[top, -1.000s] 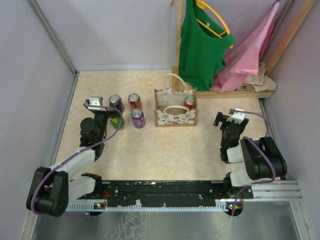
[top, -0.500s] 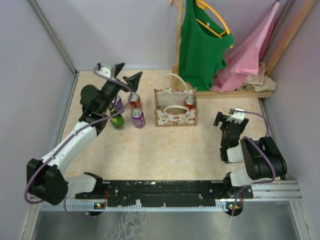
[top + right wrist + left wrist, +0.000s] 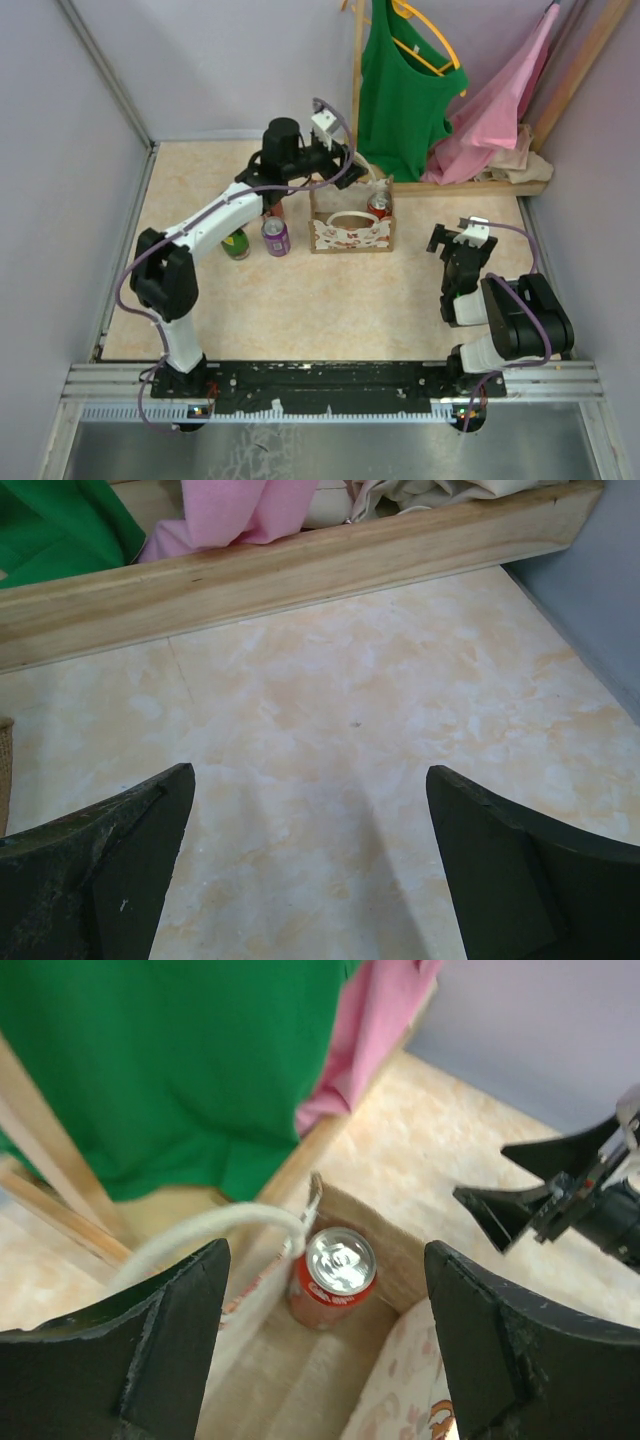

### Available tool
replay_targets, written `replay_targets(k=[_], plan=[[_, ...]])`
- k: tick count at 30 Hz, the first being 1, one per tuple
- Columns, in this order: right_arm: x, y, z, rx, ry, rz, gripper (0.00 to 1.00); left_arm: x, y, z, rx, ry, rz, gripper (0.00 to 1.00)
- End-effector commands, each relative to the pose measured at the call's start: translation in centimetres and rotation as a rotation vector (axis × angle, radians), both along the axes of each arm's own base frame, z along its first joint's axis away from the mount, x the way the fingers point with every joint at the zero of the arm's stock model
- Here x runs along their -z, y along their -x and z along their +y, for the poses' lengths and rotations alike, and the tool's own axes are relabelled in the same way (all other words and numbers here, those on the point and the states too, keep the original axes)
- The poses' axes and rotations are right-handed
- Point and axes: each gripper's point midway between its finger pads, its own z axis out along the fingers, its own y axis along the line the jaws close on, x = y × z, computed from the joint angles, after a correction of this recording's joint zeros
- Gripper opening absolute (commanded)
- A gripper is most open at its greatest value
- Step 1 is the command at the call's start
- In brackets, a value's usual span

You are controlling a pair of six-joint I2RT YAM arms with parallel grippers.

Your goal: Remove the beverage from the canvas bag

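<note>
The left gripper [image 3: 338,160] is hanging over the far rim of the bag [image 3: 350,232], covering the rear handle and far-left corner from the overhead view. Its arm is also hiding most of a red can [image 3: 271,209] standing outside the bag. A purple can [image 3: 276,237] and a green one [image 3: 236,243] are showing clear beside it.

From the wrist, the bag [image 3: 395,1255] is running off the bottom edge, with one white handle [image 3: 210,1230] curving across.

The beverage [image 3: 379,207] is standing upright in the bag's far right corner, its long axis vertical and its silver top facing up. Only that top and a strip of red side [image 3: 338,1272] are showing, and the lettering is too small to read. The bag is sitting mouth up, its long side running left to right across the table [image 3: 300,300].

The left gripper [image 3: 325,1252] is spread wide above the beverage, gripping nothing. The right gripper [image 3: 455,235] is sitting well apart from the bag. Its jaws [image 3: 310,780] are also spread, with only bare table between them and a wooden rail [image 3: 300,565] beyond.
</note>
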Motion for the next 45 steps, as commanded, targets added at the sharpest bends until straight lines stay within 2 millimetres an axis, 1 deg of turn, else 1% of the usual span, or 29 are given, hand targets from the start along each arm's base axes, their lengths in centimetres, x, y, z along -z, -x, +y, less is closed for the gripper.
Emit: replay_targets(k=[1,5,9,11,18,22,27,32,38,39,41,45], plan=[[-2.0,-0.8,-0.1,0.006,-0.005,-0.072,0.99,2.6,0.9,-2.1,0.091,-0.03,0.093,0.81],[-2.1,-0.8,-0.1,0.005,-0.005,-0.074,0.99,5.2,0.7,-3.4,0.133,-0.046,0.141,0.75],[-2.0,-0.8,-0.1,0.006,-0.006,-0.074,0.99,7.7,1.0,-4.8,0.179,-0.069,0.18,0.74],[-2.0,-0.8,-0.1,0.005,-0.006,-0.073,0.99,8.6,1.1,-5.2,0.183,-0.082,0.19,0.74],[-2.1,-0.8,-0.1,0.005,-0.004,-0.074,0.99,11.5,1.0,-5.9,0.194,-0.149,0.213,0.72],[-2.1,-0.8,-0.1,0.005,-0.004,-0.073,0.99,12.9,0.7,-5.9,0.175,-0.186,0.203,0.7],[-2.0,-0.8,-0.1,0.004,-0.005,-0.073,0.99,14.3,0.1,-6.0,0.152,-0.209,0.199,0.7],[-2.0,-0.8,-0.1,0.006,-0.004,-0.073,0.99,14.6,-0.4,-6.3,0.134,-0.219,0.166,0.71],[-2.0,-0.8,-0.1,0.005,-0.005,-0.073,0.99,15.0,-0.1,-7.4,0.159,-0.22,0.122,0.79],[-2.1,-0.8,-0.1,0.005,-0.005,-0.074,0.99,15.0,0.0,-7.6,0.164,-0.219,0.118,0.83],[-2.1,-0.8,-0.1,0.004,-0.005,-0.073,0.99,15.3,0.1,-7.9,0.168,-0.224,0.115,0.9],[-2.0,-0.8,-0.1,0.005,-0.005,-0.073,0.99,16.2,-0.2,-8.2,0.148,-0.249,0.105,0.92]])
